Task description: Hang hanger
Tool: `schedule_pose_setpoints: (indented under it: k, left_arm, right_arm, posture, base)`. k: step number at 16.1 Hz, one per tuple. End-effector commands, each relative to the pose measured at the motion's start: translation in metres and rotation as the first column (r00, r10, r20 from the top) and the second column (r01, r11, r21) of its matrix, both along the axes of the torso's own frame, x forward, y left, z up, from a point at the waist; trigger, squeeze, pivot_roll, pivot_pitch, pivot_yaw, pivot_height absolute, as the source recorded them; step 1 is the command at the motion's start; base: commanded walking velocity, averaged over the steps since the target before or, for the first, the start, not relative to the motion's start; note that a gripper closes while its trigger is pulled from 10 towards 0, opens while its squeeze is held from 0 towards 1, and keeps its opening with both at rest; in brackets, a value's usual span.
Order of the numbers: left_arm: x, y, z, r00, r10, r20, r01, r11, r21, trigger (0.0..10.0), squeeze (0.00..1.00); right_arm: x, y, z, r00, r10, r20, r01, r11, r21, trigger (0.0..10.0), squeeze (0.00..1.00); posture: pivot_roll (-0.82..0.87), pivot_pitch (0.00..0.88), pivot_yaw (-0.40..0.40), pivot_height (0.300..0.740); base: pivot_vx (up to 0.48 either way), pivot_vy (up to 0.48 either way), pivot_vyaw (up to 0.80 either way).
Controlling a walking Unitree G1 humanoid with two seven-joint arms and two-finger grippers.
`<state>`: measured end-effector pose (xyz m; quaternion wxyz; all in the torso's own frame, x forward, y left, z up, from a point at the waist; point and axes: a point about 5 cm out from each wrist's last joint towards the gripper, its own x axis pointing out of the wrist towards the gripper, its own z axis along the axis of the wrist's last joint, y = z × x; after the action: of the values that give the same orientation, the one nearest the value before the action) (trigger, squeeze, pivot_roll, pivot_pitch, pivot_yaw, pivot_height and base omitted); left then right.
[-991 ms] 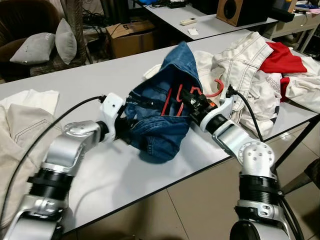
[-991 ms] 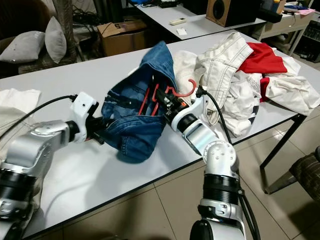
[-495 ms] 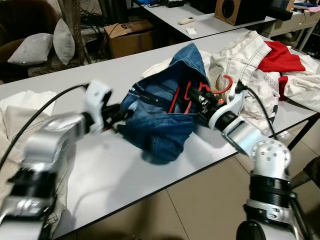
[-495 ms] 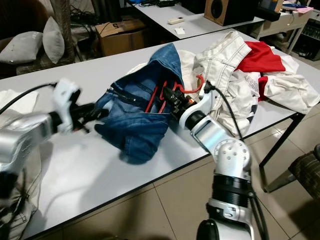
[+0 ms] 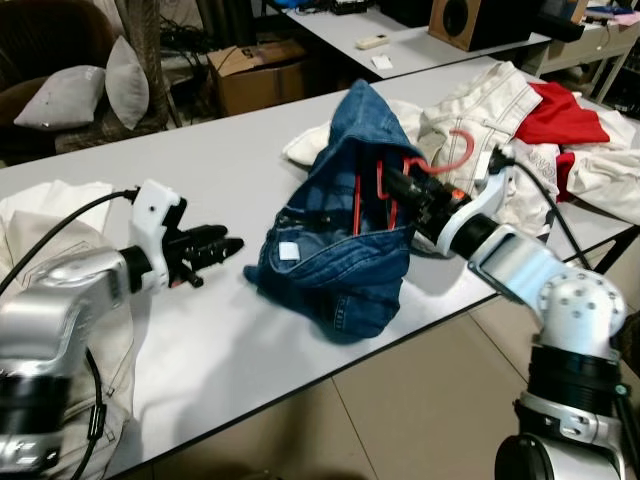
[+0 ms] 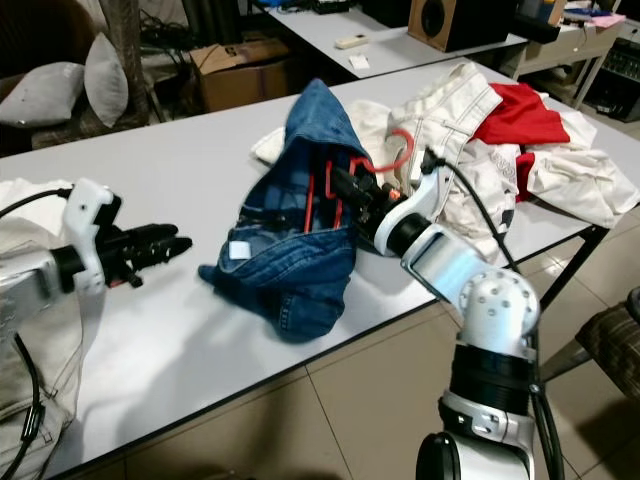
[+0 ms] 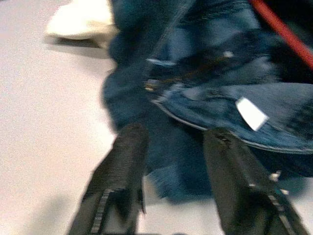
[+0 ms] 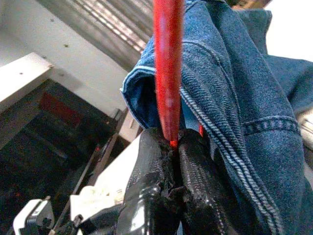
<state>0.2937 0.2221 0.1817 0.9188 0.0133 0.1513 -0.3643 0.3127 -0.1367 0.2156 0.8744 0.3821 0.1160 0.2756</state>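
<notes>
A red hanger (image 5: 358, 196) sits inside a blue denim garment (image 5: 340, 262) on the white table (image 5: 200, 340); its hook (image 5: 457, 150) pokes out at the right. My right gripper (image 5: 398, 186) is shut on the hanger's bar and holds the denim partly raised. In the right wrist view the fingers (image 8: 156, 161) pinch the red bar (image 8: 167, 73), with denim (image 8: 234, 98) draped beside it. My left gripper (image 5: 215, 245) is open just left of the denim and apart from it. In the left wrist view, that gripper's (image 7: 173, 142) fingers point at the denim (image 7: 215, 98).
White and red clothes (image 5: 540, 120) are piled on the table's right end behind my right arm. A cream garment (image 5: 40, 215) lies at the left end. The table's front edge is close to me. A cardboard box (image 5: 255, 70) and cushions (image 5: 85, 90) stand beyond the table.
My left gripper has let go of the denim and drawn back to the left. My right gripper has lifted the hanger and denim and shifted them right.
</notes>
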Motion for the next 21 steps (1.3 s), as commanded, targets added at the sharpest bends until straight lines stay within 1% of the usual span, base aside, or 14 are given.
schedule_pose_setpoints:
  k: [1, 2, 3, 4, 6, 7, 8, 11, 12, 14, 16, 17, 18, 21]
  left_arm:
    - [-0.003, 0.006, 0.010, 1.000, -0.003, 0.024, 0.003, 1.000, -0.009, 10.0, 1.00]
    - [-0.002, 0.009, 0.014, 0.998, 0.020, 0.058, -0.020, 1.000, -0.006, 10.0, 1.00]
    - [0.001, 0.008, 0.027, 0.986, 0.070, 0.149, -0.068, 0.997, -0.022, 10.0, 0.30]
    - [0.001, 0.003, 0.031, 0.983, 0.082, 0.166, -0.078, 0.996, -0.032, 10.0, 0.00]
    - [-0.008, -0.015, 0.042, 0.978, 0.091, 0.187, -0.074, 0.993, -0.092, 10.0, 0.00]
    - [-0.010, -0.019, 0.044, 0.978, 0.090, 0.187, -0.071, 0.992, -0.106, 10.0, 0.00]
    - [-0.017, -0.026, 0.043, 0.978, 0.084, 0.192, -0.068, 0.994, -0.088, 10.0, 0.00]
    - [-0.024, -0.035, 0.028, 0.981, 0.100, 0.169, -0.089, 0.994, -0.071, 10.0, 0.00]
    - [-0.027, -0.045, 0.020, 0.985, 0.084, 0.152, -0.074, 0.995, -0.067, 10.0, 0.00]
    - [-0.031, -0.054, 0.018, 0.988, 0.059, 0.142, -0.051, 0.997, -0.057, 10.0, 0.00]
    - [-0.043, -0.050, 0.018, 0.993, 0.026, 0.114, -0.025, 1.000, -0.005, 10.0, 0.00]
    - [-0.046, -0.049, 0.017, 0.994, 0.016, 0.105, -0.017, 1.000, 0.009, 10.0, 0.00]
    - [-0.050, -0.050, 0.013, 0.995, 0.004, 0.102, -0.009, 0.999, 0.043, 10.0, 0.00]
    - [-0.054, -0.063, 0.011, 0.995, -0.029, 0.092, 0.027, 0.999, 0.025, 10.0, 0.00]
  right_arm:
    - [-0.004, 0.001, 0.013, 0.999, 0.019, 0.048, -0.019, 1.000, 0.005, 10.0, 0.00]
    - [-0.007, 0.000, 0.015, 0.998, 0.033, 0.056, -0.033, 0.999, -0.014, 10.0, 0.00]
    - [-0.016, -0.003, 0.017, 0.996, 0.066, 0.064, -0.061, 0.996, -0.072, 10.0, 0.00]
    - [-0.023, -0.006, 0.019, 0.994, 0.083, 0.073, -0.075, 0.992, -0.104, 10.0, 0.00]
    - [-0.045, -0.018, 0.025, 0.987, 0.120, 0.111, -0.090, 0.967, -0.239, 10.0, 0.00]
    - [-0.050, -0.021, 0.026, 0.985, 0.128, 0.119, -0.092, 0.958, -0.272, 10.0, 0.00]
    - [-0.063, -0.028, 0.029, 0.979, 0.152, 0.136, -0.099, 0.935, -0.340, 10.0, 0.00]
    - [-0.089, -0.041, 0.026, 0.970, 0.210, 0.121, -0.136, 0.884, -0.446, 10.0, 0.00]
    - [-0.102, -0.047, 0.022, 0.966, 0.244, 0.087, -0.171, 0.853, -0.493, 10.0, 0.00]
    - [-0.113, -0.051, 0.020, 0.959, 0.279, 0.041, -0.210, 0.805, -0.555, 10.0, 0.00]
    - [-0.132, -0.056, 0.024, 0.919, 0.393, -0.032, -0.317, 0.690, -0.651, 10.0, 0.00]
    - [-0.135, -0.057, 0.024, 0.912, 0.407, -0.045, -0.332, 0.672, -0.662, 10.0, 0.00]
    - [-0.142, -0.057, 0.025, 0.889, 0.453, -0.069, -0.375, 0.634, -0.676, 10.0, 0.00]
    - [-0.147, -0.054, 0.025, 0.864, 0.497, -0.084, -0.416, 0.609, -0.676, 10.0, 0.00]
  posture:
    - [-0.03, 0.000, 0.066, 0.740]
    - [-0.03, 0.000, 0.061, 0.740]
    - [-0.02, 0.000, 0.058, 0.740]
    - [-0.02, 0.000, 0.056, 0.740]
    - [-0.02, 0.000, 0.064, 0.740]
    - [-0.02, 0.000, 0.065, 0.740]
    - [-0.02, 0.000, 0.073, 0.740]
    - [-0.05, 0.000, 0.089, 0.740]
    - [-0.06, 0.000, 0.091, 0.740]
    - [-0.06, 0.000, 0.096, 0.740]
    - [-0.07, 0.000, 0.085, 0.740]
    - [-0.07, 0.000, 0.085, 0.740]
    - [-0.07, 0.000, 0.074, 0.740]
    - [-0.09, 0.000, 0.067, 0.740]
  base:
    - [0.000, 0.000, 0.42]
    - [0.000, 0.000, 0.80]
    - [0.000, 0.000, 0.80]
    - [0.000, 0.000, 0.80]
    - [0.000, 0.000, 0.80]
    - [0.000, 0.000, 0.80]
    - [0.000, 0.000, 0.80]
    - [0.000, 0.000, 0.80]
    - [0.000, 0.000, 0.80]
    - [0.000, 0.000, 0.80]
    - [0.000, 0.000, 0.80]
    - [0.000, 0.000, 0.80]
    - [0.000, 0.000, 0.80]
    - [0.000, 0.000, 0.80]
